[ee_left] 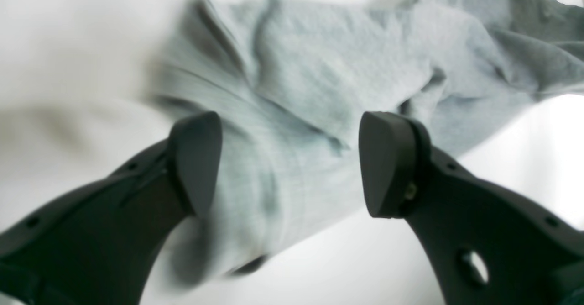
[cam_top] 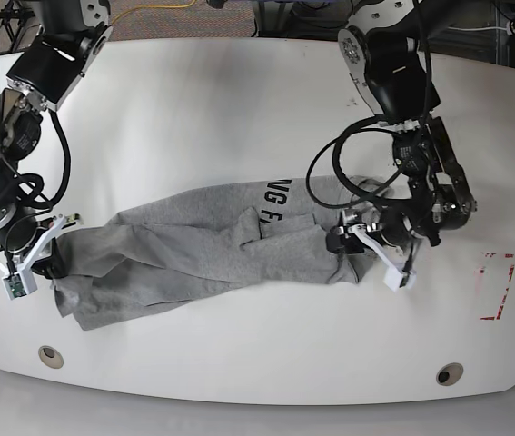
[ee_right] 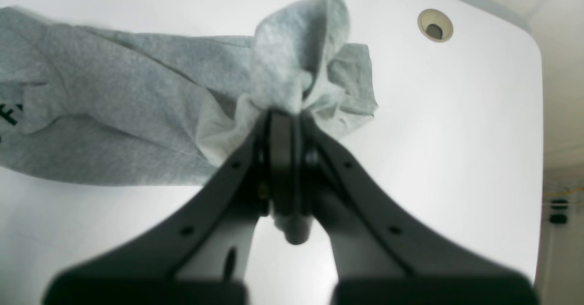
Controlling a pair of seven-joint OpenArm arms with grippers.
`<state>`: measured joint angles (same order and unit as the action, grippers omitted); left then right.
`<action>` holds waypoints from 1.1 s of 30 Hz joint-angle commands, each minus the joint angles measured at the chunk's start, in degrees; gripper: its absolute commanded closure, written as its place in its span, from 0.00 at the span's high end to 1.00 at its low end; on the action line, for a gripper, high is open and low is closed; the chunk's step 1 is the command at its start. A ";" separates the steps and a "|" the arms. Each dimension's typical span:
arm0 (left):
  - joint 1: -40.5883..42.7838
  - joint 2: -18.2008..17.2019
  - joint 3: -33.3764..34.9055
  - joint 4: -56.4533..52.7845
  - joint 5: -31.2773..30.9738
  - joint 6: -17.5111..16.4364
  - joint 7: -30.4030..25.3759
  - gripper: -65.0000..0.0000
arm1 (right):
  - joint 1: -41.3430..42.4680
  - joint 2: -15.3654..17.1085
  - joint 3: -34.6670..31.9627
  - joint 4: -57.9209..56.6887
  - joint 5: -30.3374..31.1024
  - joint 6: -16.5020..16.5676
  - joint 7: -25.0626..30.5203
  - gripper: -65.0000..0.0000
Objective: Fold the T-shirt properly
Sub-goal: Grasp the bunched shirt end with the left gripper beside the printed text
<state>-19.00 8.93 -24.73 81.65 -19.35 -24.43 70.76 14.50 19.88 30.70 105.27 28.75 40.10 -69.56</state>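
My left claw (ee_left: 289, 163) spread wide, holding nothing, T-shirt (cam_top: 193, 250) just below. My right claw (ee_right: 285, 159) pinched tight on bunched shirt end. Shirt stretched, rumpled, across white bench (cam_top: 239, 118).

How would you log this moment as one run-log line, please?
left claw: open above T-shirt | right claw: shut on T-shirt | T-shirt: stretched, crumpled, unfolded on table

Both arms are built of dark grey and black segments with silver-grey housings near the shoulders. Loose black cables loop along each arm above the jaws. The left gripper (ee_left: 289, 163) has matte black, curved fingers ending in rounded wedge pads (ee_left: 385, 163), with small screw holes behind them. The right gripper (ee_right: 285, 127) matches it. White brackets sit just behind the jaws.
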 commanded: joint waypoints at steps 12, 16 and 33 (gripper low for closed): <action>-4.25 0.07 0.25 -13.82 -1.17 0.38 -8.21 0.68 | 0.40 1.00 0.55 0.88 0.74 -0.10 1.74 0.03; -4.86 0.07 0.25 -14.26 -1.17 0.38 -8.39 0.68 | 0.14 1.00 0.55 0.88 0.74 -0.10 1.74 0.03; -6.71 0.07 1.57 -18.92 -7.94 0.56 -6.98 0.68 | 0.14 -0.58 0.38 0.88 0.74 -0.10 1.74 0.03</action>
<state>-23.81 8.88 -23.31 63.57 -26.20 -23.79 64.36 13.34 19.00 31.03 105.30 28.73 40.10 -69.28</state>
